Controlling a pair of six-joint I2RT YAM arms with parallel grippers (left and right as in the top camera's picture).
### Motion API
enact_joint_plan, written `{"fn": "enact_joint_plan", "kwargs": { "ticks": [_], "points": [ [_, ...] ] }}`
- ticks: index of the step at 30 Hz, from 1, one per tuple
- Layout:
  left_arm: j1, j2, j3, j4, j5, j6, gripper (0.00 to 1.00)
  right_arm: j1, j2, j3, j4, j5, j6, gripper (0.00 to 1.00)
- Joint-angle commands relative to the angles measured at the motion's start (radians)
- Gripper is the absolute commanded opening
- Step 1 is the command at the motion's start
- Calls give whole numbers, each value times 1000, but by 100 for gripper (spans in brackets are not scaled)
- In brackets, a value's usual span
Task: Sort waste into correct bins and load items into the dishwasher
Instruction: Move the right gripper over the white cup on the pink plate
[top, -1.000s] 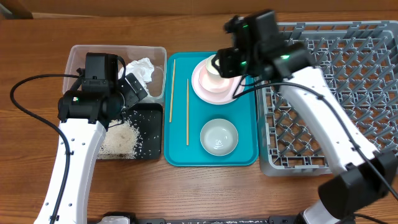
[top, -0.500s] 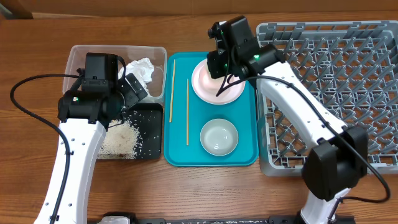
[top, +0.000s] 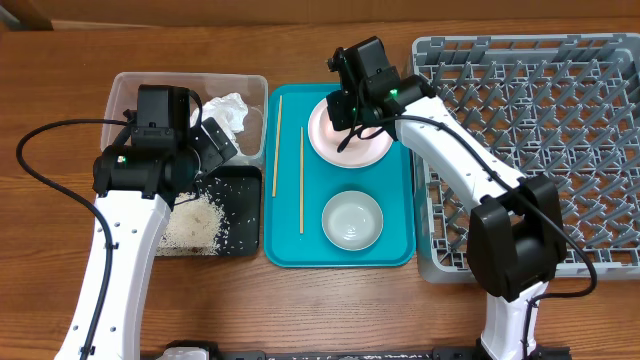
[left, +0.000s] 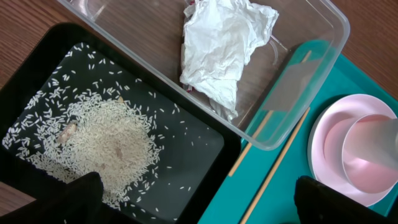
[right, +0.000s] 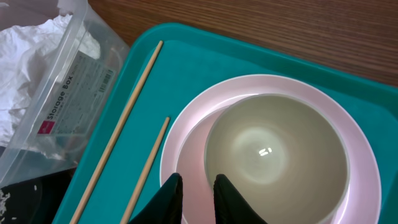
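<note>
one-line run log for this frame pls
left gripper: open | right gripper: narrow gap at bowl rim, grip unclear | bowl: on plate | rice: in black tray | tissue: in clear tub

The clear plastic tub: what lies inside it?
A crumpled white tissue lies in the clear tub. Whatever is beneath the tissue is covered, and in the overhead view the left arm hides part of the tub.

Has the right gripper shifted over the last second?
Yes. In the overhead view the right gripper has swung left, away from the grey dish rack, to over the left part of the pink plate.
</note>
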Motion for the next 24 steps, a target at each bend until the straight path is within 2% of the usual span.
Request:
{"fn": "enact_joint_plan", "kwargs": {
  "ticks": [1, 20, 24],
  "points": [
    [2, -6, 13, 4, 1, 16, 100, 3, 25, 1, 15, 10, -8, 20],
    [2, -6, 13, 4, 1, 16, 100, 3, 106, 1, 41, 10, -8, 21],
    [2, -6, 13, 4, 1, 16, 100, 3, 109, 1, 23, 10, -8, 18]
  ]
}}
